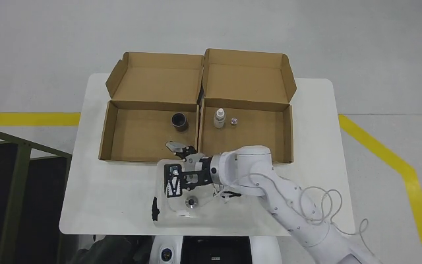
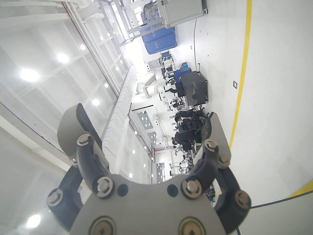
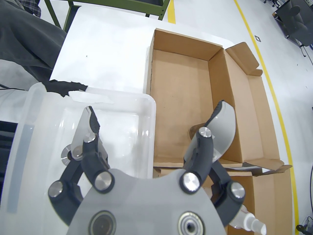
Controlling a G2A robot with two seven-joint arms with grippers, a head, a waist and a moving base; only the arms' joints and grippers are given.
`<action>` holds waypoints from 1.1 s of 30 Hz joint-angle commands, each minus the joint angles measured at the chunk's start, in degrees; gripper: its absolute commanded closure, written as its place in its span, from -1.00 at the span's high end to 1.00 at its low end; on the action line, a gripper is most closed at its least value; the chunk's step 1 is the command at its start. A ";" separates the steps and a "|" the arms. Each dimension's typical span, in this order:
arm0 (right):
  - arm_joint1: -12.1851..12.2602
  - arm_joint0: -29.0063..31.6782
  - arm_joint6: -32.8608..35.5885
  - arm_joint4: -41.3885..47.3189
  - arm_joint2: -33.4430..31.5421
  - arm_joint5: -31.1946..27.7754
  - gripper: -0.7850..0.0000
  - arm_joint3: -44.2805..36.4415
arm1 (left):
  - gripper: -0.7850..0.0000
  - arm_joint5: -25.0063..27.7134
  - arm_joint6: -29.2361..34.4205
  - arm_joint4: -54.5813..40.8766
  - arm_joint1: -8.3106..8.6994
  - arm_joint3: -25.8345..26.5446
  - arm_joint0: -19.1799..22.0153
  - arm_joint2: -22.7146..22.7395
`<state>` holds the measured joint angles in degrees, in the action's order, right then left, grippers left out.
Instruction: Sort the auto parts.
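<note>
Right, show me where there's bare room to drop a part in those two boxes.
The left box, holding the dark cylinder, is bare from the cylinder to its outer wall. The right box, with the white bottle and small part, is bare beyond them. Crowded near the shared wall, where the open right gripper hangs.

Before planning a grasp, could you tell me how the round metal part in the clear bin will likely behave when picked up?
The round metal part looks shiny and solid, so it is probably rigid, heavy for its size and slippery. It lies flat and low in the clear bin, so a push would likely slide it, not tip it.
</note>
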<state>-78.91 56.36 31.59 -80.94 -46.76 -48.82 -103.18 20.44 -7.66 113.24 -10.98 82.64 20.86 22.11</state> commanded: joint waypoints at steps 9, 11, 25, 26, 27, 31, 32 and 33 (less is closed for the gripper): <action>1.75 5.26 -1.44 -2.36 -1.53 -2.82 0.95 -1.98 | 1.00 0.00 0.00 0.00 0.00 0.00 0.00 0.00; 2.12 6.22 -1.36 -2.86 -2.07 -3.12 0.95 -2.12 | 1.00 0.00 0.00 0.00 0.00 0.00 0.00 0.00; 3.74 9.90 -0.53 -5.78 -1.82 -5.20 0.85 -3.16 | 1.00 0.00 0.00 0.00 0.00 0.00 0.00 0.00; 3.79 9.94 -0.60 -5.92 -1.66 -5.15 0.84 -2.92 | 1.00 0.00 0.00 0.00 0.00 0.00 0.00 0.00; 3.83 9.93 -0.69 -6.07 -1.51 -5.13 0.83 -2.70 | 1.00 0.00 0.00 0.00 0.00 0.00 0.00 0.00; 3.94 9.82 -0.55 -6.58 -0.65 -4.94 0.81 -1.88 | 1.00 0.00 0.00 0.00 0.00 0.00 0.00 0.00; 3.96 9.79 -0.53 -6.60 -0.45 -4.93 0.80 -1.77 | 1.00 0.00 0.00 0.00 0.00 0.00 0.00 0.00; 3.99 9.77 -0.52 -6.59 -0.29 -4.92 0.80 -1.68 | 1.00 0.00 0.00 0.00 0.00 0.00 0.00 0.00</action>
<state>-74.95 66.15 31.05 -87.54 -47.16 -53.74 -104.92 20.44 -7.66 113.24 -10.98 82.64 20.86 22.11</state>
